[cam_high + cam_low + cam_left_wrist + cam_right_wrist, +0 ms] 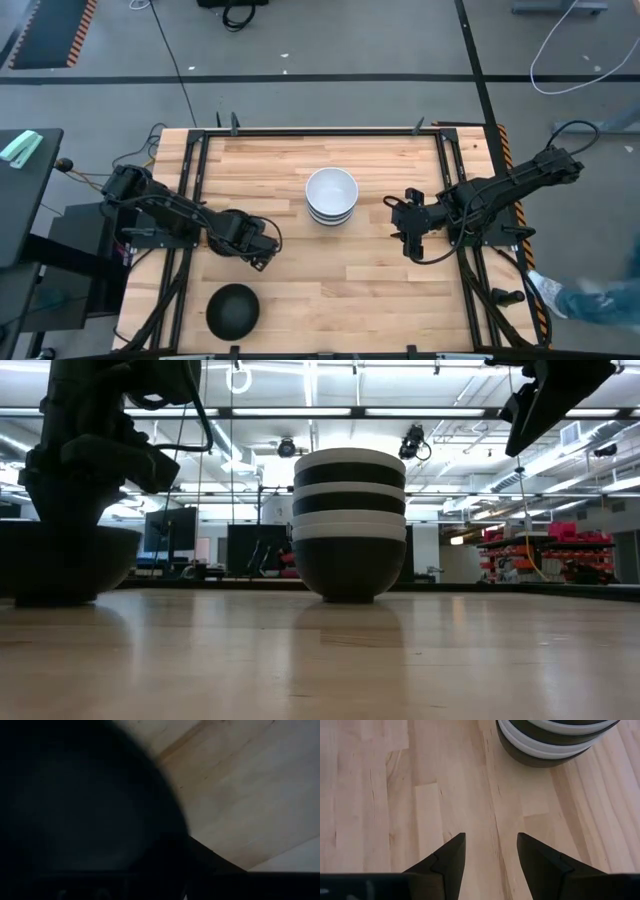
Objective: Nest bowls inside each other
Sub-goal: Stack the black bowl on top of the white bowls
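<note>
Nested stack of black and white bowls (331, 196) at mid-table, white one on top, built there probably so both arms can reach it. Two black bowls (233, 309) well apart from the stack, one toward the table's near left corner, the other at the left gripper, not yet nested. Left gripper (258, 250) at the second bowl, up above the wood; fingers nearly closed. Right gripper (490, 857) beside the stack, fingers spread, holding nothing. Bare tabletop (380, 290) between bowls and stack, nothing blocking.

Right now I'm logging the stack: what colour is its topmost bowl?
White: the topmost bowl of the stack is white, seen best in the high view.
</note>
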Controlling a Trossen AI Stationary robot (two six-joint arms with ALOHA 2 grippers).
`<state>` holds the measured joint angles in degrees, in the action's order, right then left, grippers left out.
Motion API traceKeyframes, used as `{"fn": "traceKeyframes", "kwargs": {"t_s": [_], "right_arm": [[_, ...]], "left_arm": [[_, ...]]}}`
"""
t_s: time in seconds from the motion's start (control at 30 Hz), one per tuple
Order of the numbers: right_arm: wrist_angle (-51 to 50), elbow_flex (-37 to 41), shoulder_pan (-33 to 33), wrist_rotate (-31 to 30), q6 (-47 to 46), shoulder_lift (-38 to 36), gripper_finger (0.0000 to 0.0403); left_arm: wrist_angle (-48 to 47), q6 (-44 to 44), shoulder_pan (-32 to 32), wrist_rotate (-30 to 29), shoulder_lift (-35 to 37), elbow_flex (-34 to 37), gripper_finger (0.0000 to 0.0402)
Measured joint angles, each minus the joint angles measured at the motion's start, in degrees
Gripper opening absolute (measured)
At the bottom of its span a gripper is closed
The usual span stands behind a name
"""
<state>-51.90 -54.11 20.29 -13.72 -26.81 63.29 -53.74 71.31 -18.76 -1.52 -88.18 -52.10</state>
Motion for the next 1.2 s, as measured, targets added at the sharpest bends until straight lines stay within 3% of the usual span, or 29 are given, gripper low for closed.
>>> {"fn": "traceKeyframes", "kwargs": {"t_s": [0.1,0.43,0.67,1.0,1.2], "right_arm": [[0.0,0.0,0.0,0.0,0.0,0.0,0.0185],[1.3,0.0,0.0,0.0,1.1,0.0,0.0185],[1.3,0.0,0.0,-0.1,1.1,0.0,0.0185],[1.3,0.0,0.0,-1.6,1.1,0.0,0.0185],[1.3,0.0,0.0,-2.9,1.1,0.0,0.0185]], "left_arm": [[-0.6,-0.2,0.0,-0.6,0.1,-0.1,0.0013],[-2.7,-2.6,0.0,-0.7,0.0,-3.1,0.0010],[-8.9,-5.0,0.2,-4.6,0.0,-12.0,0.0010],[-25.9,-6.0,3.5,-10.7,0.0,-29.1,0.0010],[-25.4,-12.1,6.4,-15.6,-0.3,-38.6,0.0010]]}}
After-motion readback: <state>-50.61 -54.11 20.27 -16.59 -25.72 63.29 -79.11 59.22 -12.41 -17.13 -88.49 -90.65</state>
